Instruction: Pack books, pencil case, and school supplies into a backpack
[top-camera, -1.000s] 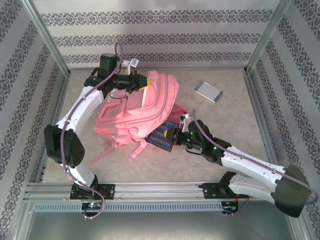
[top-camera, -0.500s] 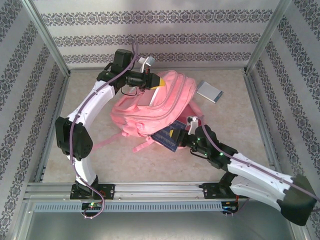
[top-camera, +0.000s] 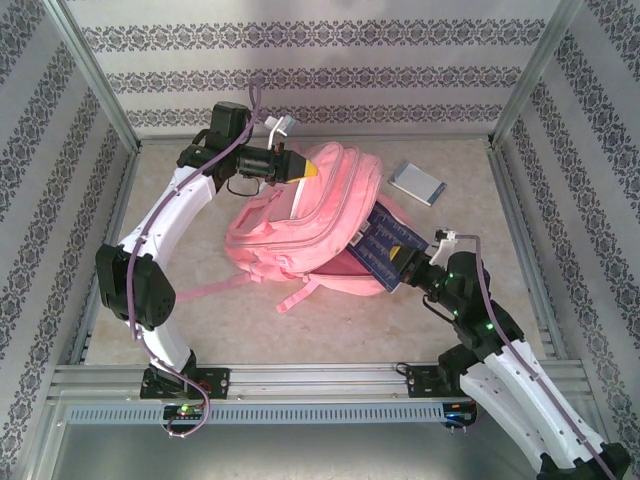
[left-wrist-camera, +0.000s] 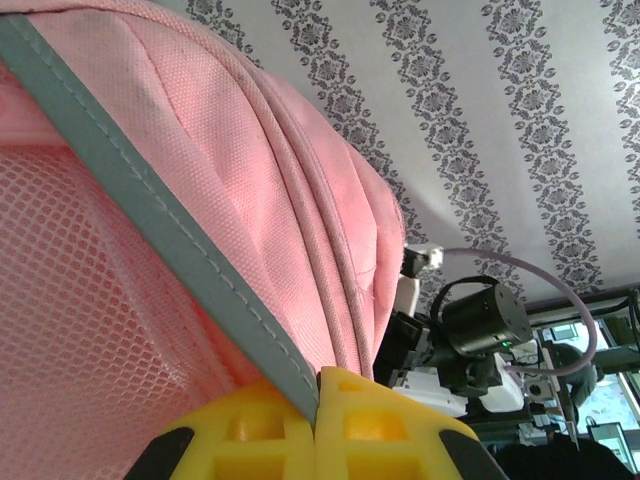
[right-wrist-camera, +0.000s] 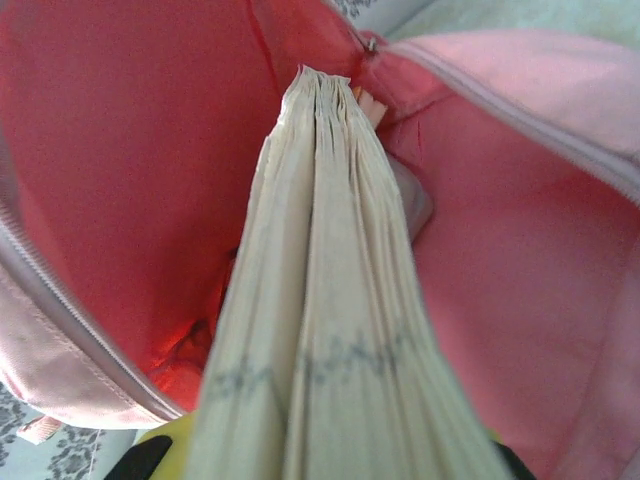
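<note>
Left gripper pinches the backpack by its rim. Right gripper clamps the books, half inside the backpack's mouth. Open bench lies right of it.

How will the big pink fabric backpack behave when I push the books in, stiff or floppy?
Probably floppy: the pink fabric backpack sags in folds from the left gripper pinching its grey-trimmed edge. Pushed, it would likely bunch or slide on the table rather than resist. The dark navy books in the right gripper look far stiffer.
</note>
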